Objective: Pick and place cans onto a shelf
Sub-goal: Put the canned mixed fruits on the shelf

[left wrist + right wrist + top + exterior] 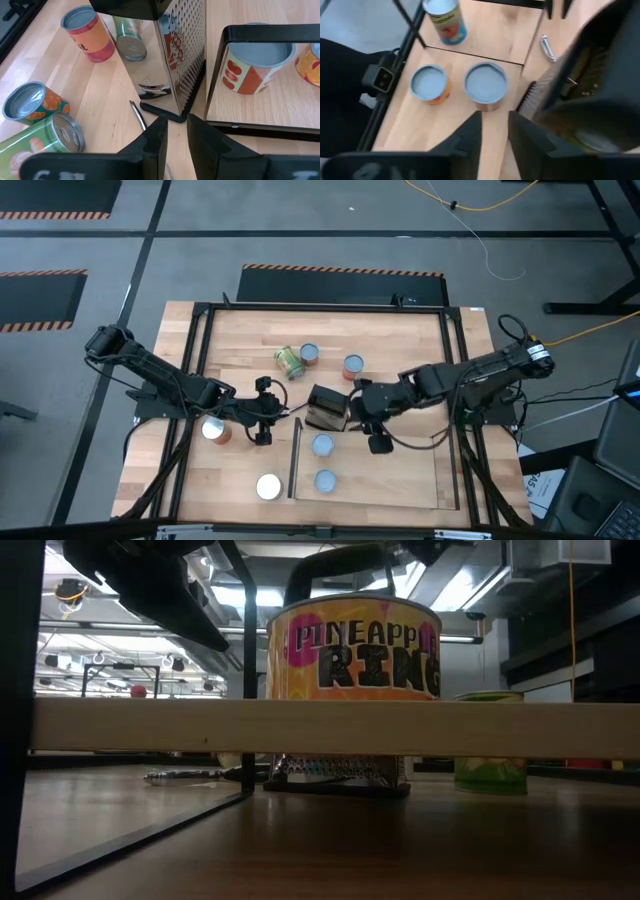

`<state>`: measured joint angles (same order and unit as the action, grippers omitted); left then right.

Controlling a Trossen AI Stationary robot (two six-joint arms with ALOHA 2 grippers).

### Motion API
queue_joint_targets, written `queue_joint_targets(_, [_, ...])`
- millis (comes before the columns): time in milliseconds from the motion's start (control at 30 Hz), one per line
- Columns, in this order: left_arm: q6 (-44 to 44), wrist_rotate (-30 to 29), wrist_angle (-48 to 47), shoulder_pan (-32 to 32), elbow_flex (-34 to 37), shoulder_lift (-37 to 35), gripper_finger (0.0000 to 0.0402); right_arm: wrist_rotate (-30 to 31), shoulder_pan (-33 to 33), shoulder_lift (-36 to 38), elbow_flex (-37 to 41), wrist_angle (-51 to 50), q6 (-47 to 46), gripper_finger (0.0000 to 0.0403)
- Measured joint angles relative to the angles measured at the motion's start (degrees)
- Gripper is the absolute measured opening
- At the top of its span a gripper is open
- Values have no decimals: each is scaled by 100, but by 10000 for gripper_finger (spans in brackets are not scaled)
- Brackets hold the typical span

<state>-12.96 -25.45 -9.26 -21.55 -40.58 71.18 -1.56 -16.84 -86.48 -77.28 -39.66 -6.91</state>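
Observation:
Two cans with pale-blue tops [322, 444] [325, 480] stand upright on the shelf [390, 475], a low wood platform in a thin black frame. In the right wrist view they are the cans [486, 82] [429, 82] just beyond the fingers. My right gripper [378, 440] [495, 125] hangs open above the shelf, right of the farther can, with nothing between its fingers. My left gripper [262, 425] [177, 132] stands left of the shelf, open by a narrow gap, empty. Loose cans [310, 353] [352, 365] [288, 362] rest at the table's far middle. Others [213, 430] [268, 486] stand at the left.
A metal grater [325, 408] [175, 60] stands between the two grippers at the shelf's far left corner. The shelf's black rail [260, 30] rises in front of the left gripper. The low view shows a pineapple can [350, 645] on the shelf board [320, 725].

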Motion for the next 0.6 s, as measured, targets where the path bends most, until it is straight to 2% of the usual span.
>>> queue_joint_targets(200, [3, -1, -4, -1, 0, 0, 66, -6, 229, 0, 0, -275, 19, 166])
queue_joint_targets(400, [3, 0, -11, 1, 0, 0, 66, 26, 422, 0, 0, -1172, 913, 181])
queue_joint_targets(500, [5, -1, -13, -1, 0, 0, 66, 432, 586, 0, 0, -1653, 1259, 178])
queue_joint_targets(600, [4, -1, -15, -1, 0, 0, 66, 1208, 831, 0, 0, -1962, 1583, 172])
